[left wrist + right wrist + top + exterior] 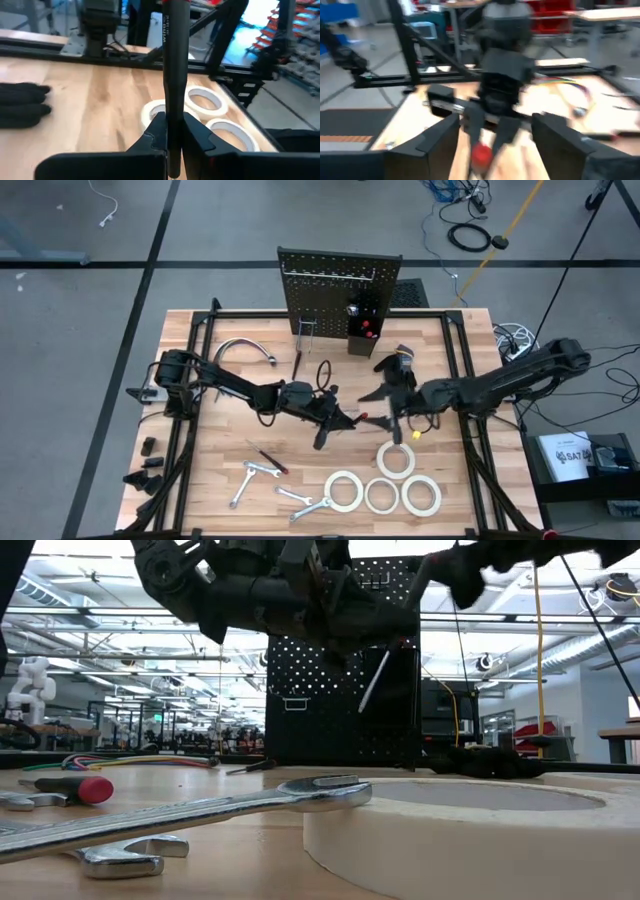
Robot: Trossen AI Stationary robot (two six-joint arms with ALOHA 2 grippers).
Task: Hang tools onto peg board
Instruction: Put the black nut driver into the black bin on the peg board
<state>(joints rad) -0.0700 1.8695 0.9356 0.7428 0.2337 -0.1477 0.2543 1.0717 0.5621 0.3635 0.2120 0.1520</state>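
Note:
A screwdriver (352,419) with a black handle, a red end and a silver shaft (375,680) is held clear of the table's middle by my left gripper (333,421), which is shut on it. My right gripper (378,412) is open and faces the left one. In the right wrist view its fingers stand on either side of the red end (481,154) without touching it. The peg board (340,285) stands upright at the far edge. Several white tape rolls (395,460) lie near the front right. One wrench (200,815) rests its head on a roll (470,830). My left gripper pinches the screwdriver's black handle (175,117) between its two fingers (197,135), which lie across it. The screwdriver is lifted clear of the table, its red end toward my right gripper and its silver shaft slanting down below the gripper.
A curved bundle of coloured cables lies at the back left and a black glove (400,360) in front of the board's right side. Wrenches (245,480) and a red-and-black screwdriver (270,460) lie at the front left. A black frame borders the table (200,440).

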